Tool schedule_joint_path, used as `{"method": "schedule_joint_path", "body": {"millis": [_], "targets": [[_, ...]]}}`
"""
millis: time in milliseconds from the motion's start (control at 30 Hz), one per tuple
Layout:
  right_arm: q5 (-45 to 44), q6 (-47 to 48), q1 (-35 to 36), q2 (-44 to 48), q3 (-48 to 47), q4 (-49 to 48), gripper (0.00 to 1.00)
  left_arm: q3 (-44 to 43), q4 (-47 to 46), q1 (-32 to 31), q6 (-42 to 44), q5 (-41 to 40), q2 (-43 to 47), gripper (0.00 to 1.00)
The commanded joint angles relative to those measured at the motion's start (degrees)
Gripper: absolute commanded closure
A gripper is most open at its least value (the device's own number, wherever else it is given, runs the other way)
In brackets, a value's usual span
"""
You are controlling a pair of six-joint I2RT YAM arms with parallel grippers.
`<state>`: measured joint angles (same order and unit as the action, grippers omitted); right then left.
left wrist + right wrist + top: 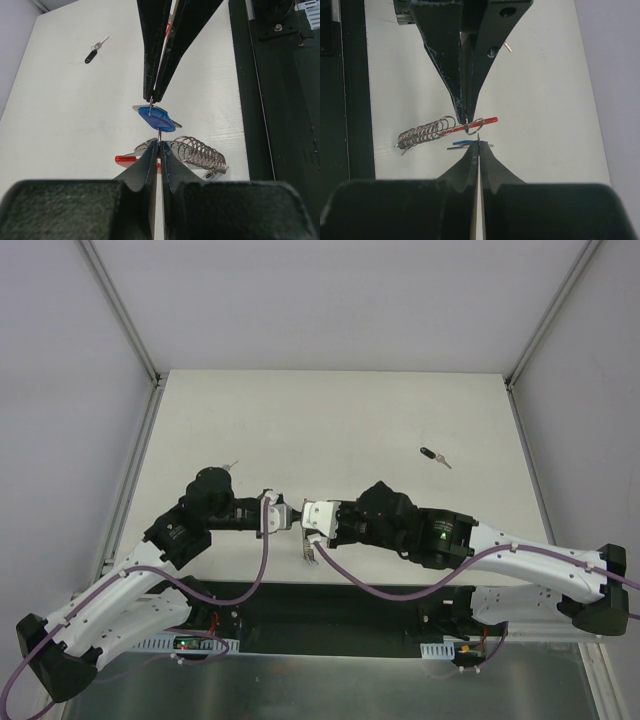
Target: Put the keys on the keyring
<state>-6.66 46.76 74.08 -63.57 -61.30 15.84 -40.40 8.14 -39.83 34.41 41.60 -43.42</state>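
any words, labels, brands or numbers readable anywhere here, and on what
None can be read. The blue-headed silver metal key, the black-headed key on the white table and the red plastic band keyring carry no visible print; the black arm housings show no legible label.

I see white links on my left arm (110, 595) and right arm (530, 558), black joint housings, a purple cable (263, 560) along each — tapered black fingers (442, 55), scuffed, screws showing.
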Motion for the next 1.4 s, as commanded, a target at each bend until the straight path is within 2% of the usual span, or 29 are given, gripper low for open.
{"method": "schedule_joint_path", "body": {"millis": [0,233,533,1367], "targets": [[-0.02,-0.97,0.36,-0.67,-3.04,0.16,0.99,0.59,-4.18,-0.68,1.97,-0.21,1.58,1.0],[1.38,-1.76,-0.25,-0.59,-3.21,0.42,0.99,1.9,-5.77,-0.86,2.24,-0.73,2.72,1.0],[9.46,-4.57,-3.68,1.87,-1.55,-0.89,0.99,2.96,-7.88,-0.95,1.8,-0.74,3.87,1.0],[12.72,-5.45,-6.41,1.17,-0.93,-1.6,0.99,3.84,-10.6,-0.95,0.22,0.32,4.75,1.0]]}}
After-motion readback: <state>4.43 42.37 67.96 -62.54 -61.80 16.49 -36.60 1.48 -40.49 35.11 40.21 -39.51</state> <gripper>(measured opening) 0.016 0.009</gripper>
